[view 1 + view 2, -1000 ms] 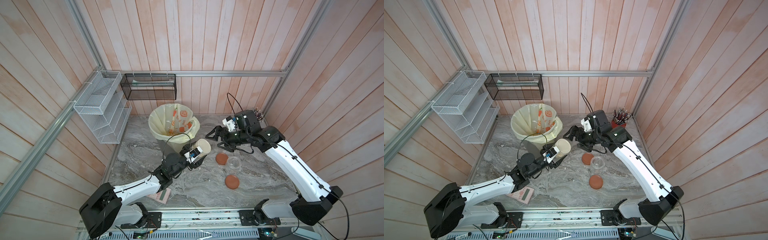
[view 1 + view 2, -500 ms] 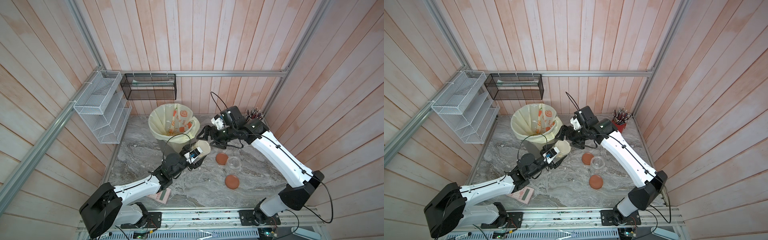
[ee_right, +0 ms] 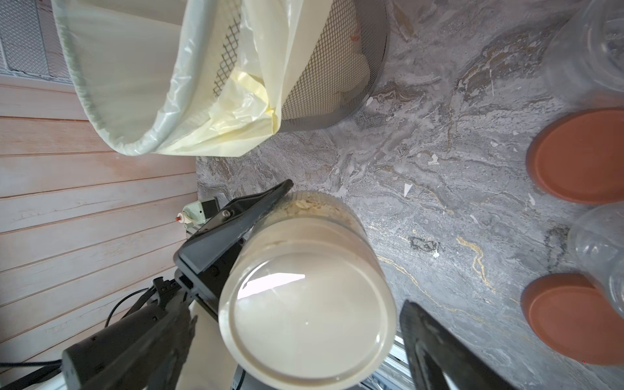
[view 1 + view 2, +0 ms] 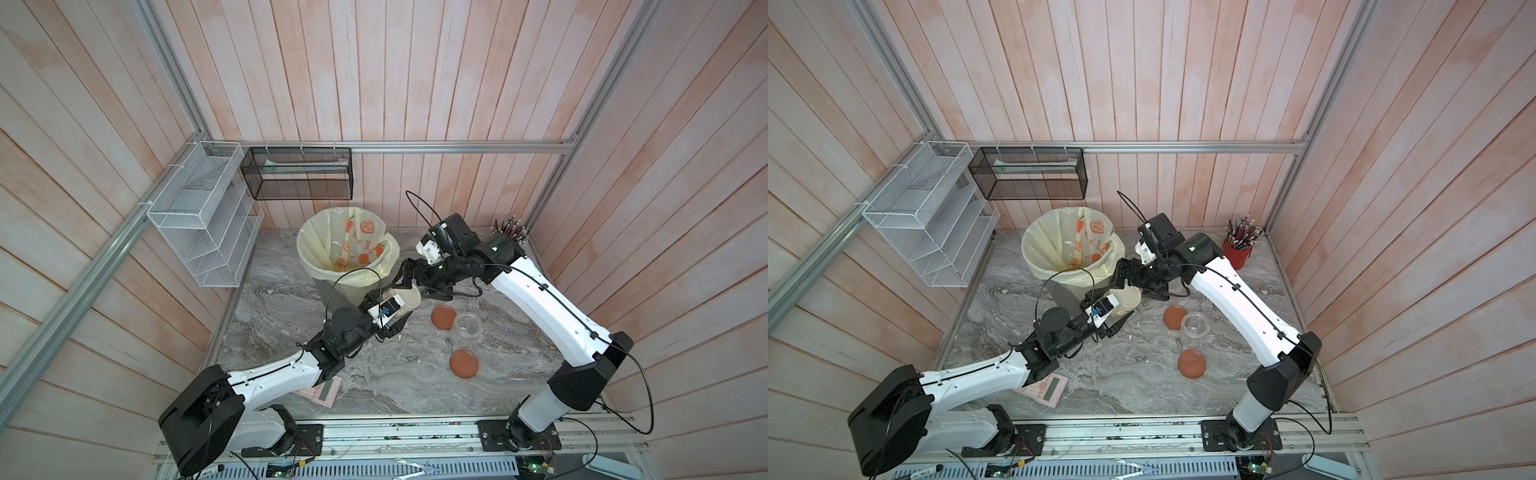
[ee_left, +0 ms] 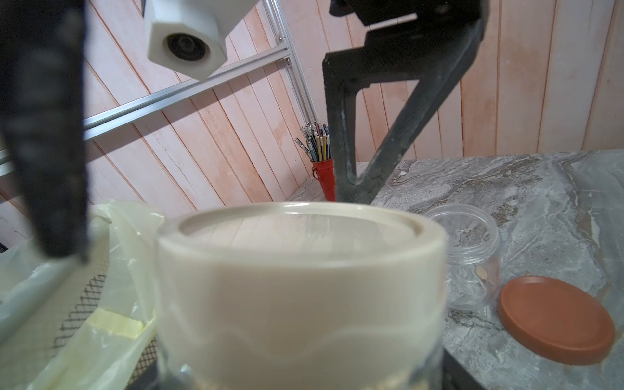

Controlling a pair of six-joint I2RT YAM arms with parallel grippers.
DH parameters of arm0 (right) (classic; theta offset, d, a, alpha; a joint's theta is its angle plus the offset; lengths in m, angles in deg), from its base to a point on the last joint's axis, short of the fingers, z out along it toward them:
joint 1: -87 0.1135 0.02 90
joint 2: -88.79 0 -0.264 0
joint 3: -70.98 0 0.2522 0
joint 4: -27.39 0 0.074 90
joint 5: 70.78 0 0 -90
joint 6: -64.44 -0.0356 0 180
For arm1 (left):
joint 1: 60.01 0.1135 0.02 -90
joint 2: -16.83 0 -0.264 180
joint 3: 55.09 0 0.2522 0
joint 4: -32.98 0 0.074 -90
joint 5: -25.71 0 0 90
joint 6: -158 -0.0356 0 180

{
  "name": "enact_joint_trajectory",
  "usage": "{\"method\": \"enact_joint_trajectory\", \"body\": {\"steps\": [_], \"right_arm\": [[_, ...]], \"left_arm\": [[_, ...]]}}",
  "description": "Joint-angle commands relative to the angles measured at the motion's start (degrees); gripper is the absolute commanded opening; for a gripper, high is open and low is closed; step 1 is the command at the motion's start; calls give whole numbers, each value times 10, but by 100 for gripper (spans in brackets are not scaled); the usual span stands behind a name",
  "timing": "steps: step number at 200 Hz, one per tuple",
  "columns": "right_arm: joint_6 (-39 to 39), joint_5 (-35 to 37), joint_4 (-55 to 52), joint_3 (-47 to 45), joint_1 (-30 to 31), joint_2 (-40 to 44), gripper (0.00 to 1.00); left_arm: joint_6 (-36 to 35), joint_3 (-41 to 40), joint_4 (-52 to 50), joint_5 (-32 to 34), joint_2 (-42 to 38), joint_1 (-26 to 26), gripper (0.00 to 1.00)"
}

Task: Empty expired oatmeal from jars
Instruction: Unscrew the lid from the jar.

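— Where's the cream-lidded jar (image 4: 409, 300)?
— Mid-frame in both top views, just lower right of the bin (image 4: 307, 257), with oatmeal (image 3: 304, 204) inside and its lid on. My left gripper (image 4: 395, 318) is clamped on its body. My right gripper (image 4: 414, 287) is spread wide around the lid, not pinching.
— Progress?
— Two orange lids (image 4: 443, 318) lie off, with two empty jars (image 4: 468, 325) beside them. I judge this one's yet to be emptied: unscrew, tip.
— Orientation?
— Lid up, axis roughly vertical, leaning slightly toward my right arm.
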Motion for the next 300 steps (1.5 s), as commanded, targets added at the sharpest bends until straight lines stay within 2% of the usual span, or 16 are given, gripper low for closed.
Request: {"method": "enact_joint_trajectory", "body": {"steps": [1,17,113,131,150,181,197,215,250,300], "right_arm": [[17,11,-24,11,2,-12,98],[19,7,-24,10,5,-14,98],[51,30,-42,15,28,-17,83],[58,41,-47,16,28,-14,77],[72,48,-40,13,28,-4,68],[140,22,20,-35,34,33,61],[180,21,54,-72,43,51,54],[227,30,49,-52,48,48,51],[314,-11,54,-46,50,59,52],[488,26,20,-37,52,52,53]], "left_arm": [[-4,0,49,-2,-10,-2,20],[-5,0,49,-1,-10,-2,20],[3,8,45,-14,-7,-2,20],[9,7,45,-18,-10,-2,20],[23,-3,56,-31,-19,-2,19],[64,-13,57,-83,-39,3,17],[88,-19,67,-112,-44,5,16],[108,-20,76,-134,-45,8,16],[128,-16,87,-159,-42,9,16],[142,-11,71,-184,-60,9,15]]}}
